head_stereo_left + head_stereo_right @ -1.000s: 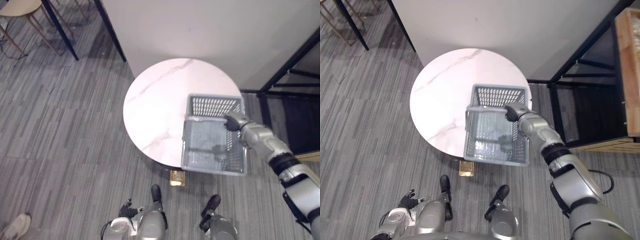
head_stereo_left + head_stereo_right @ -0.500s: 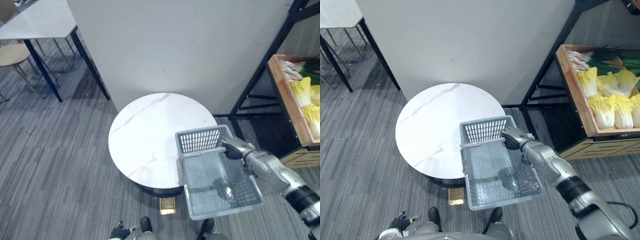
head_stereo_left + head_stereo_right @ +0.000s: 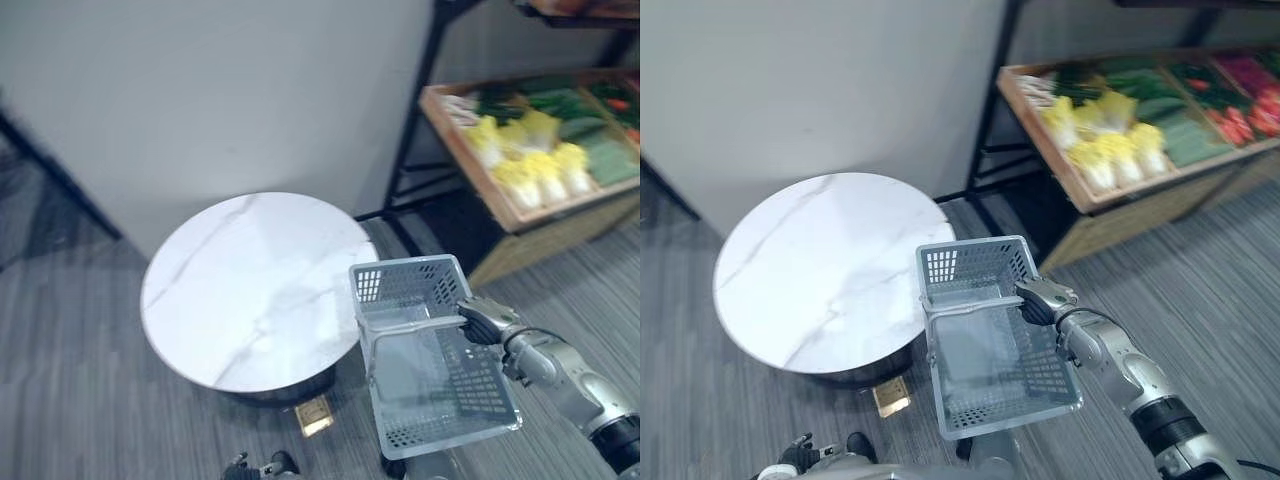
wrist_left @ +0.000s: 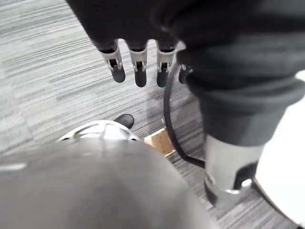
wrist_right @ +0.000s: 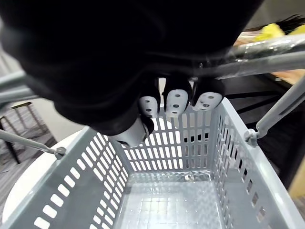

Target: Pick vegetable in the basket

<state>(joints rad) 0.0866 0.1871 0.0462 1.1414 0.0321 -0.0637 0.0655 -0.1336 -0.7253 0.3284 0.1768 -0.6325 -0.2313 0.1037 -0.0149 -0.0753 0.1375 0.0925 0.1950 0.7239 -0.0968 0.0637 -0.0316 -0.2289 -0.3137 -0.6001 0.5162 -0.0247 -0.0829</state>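
Your right arm (image 3: 1118, 362) is silver-grey, with maybe a black band. Your left hand (image 4: 139, 62) has silver fingers, dark tips.

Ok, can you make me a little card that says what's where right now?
Basket: grey, empty, held up by the right hand
Right hand: curled round the basket's handle
Left hand: hanging open over the floor
Table: round and white
Vegetables: yellow, green and red, in the wooden crate, none picked yet
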